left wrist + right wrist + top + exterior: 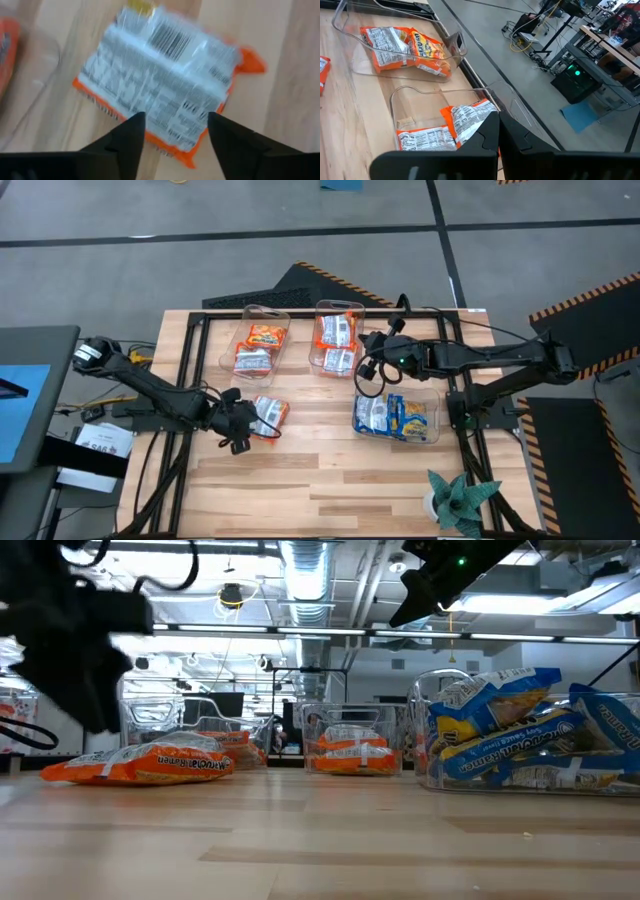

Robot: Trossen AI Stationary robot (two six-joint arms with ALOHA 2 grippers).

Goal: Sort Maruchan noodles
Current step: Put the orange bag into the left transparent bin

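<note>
One orange-and-white Maruchan noodle packet (269, 412) (160, 85) lies flat on the wooden table, printed back up. It also shows at the left of the low view (140, 764). My left gripper (175, 131) (250, 423) hangs open just above the packet's near edge, one finger to each side, touching nothing. Other orange packets lie in two clear bins (256, 345) (337, 340) at the far side. Blue-and-yellow packets (520, 735) fill a third bin (396, 418) on the right. My right gripper (498, 131) (366, 358) is shut with nothing in it, held high over the middle bin.
A black frame (200, 370) runs round the table top. A small potted plant (455, 500) stands at the near right corner. Bare wood (320, 480) stretches along the near side, in front of the bins and the loose packet.
</note>
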